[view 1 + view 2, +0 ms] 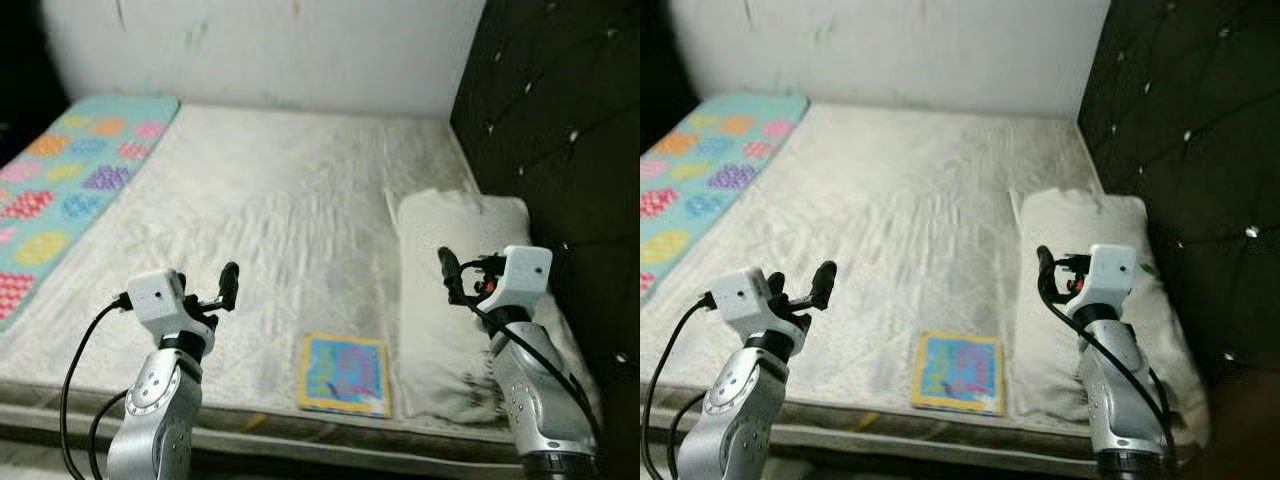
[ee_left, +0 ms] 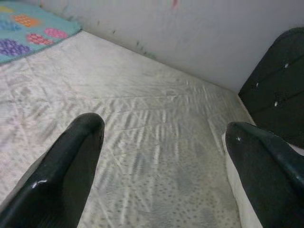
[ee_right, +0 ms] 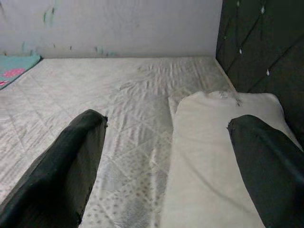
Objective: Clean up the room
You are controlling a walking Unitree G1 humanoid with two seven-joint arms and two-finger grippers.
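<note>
The left gripper (image 1: 229, 285) and right gripper (image 1: 447, 268) hover above the near edge of the mattress (image 1: 290, 210), fingers spread wide, holding nothing. A colourful book (image 1: 344, 374) lies flat at the near edge, between and below both grippers, apart from the fingers. A white pillow (image 1: 450, 300) lies along the right edge beside the dark headboard (image 1: 550, 130). A patterned blanket (image 1: 60, 190) covers the far left corner.
</note>
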